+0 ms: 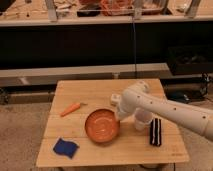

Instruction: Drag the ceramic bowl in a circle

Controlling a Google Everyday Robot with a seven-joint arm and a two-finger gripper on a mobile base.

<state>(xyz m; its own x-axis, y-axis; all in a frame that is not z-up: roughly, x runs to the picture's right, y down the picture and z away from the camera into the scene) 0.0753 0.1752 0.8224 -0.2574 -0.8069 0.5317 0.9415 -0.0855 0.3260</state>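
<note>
At rim of upright ceramic bowl (pixel 101 127): end effector (pixel 120 116).

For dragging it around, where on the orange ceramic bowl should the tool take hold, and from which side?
Probably the rim on the side facing the white cup, from above. The ceramic bowl sits upright, wide and shallow, so its thin lip is the likeliest part to pinch. The tool is at that edge, the arm reaching in past the cup.
</note>
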